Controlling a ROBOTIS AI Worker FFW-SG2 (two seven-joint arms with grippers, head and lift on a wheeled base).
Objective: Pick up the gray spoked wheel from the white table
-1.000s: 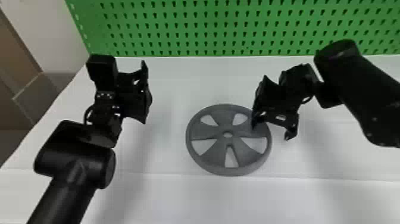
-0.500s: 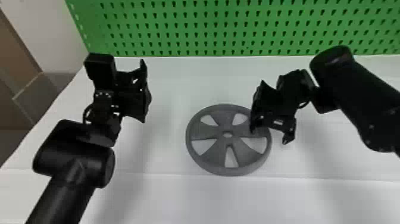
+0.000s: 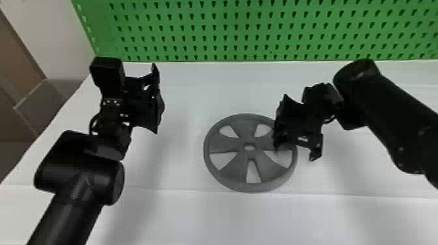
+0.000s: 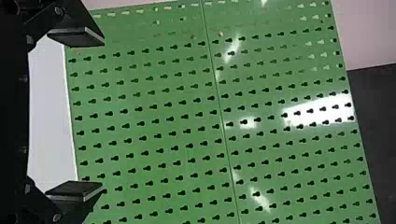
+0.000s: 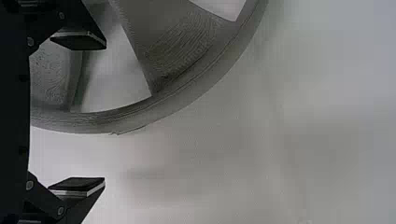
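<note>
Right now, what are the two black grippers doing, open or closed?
Left gripper: open, holding nothing.
Right gripper: open, holding nothing, over the right side of the gray spoked wheel.

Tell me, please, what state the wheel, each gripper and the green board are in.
Gray spoked wheel: lying flat on the white table, ungripped.
Left gripper: open, empty.
Right gripper: open, empty, over the wheel's right side.
Green board: upright behind the table.

The spoked wheel (image 3: 238, 167) lies on the bench (image 3: 228, 218), pegboard (image 3: 228, 31) behind, left end effector (image 3: 157, 99) to its left, right end effector (image 3: 295, 153) above its right rim.
</note>
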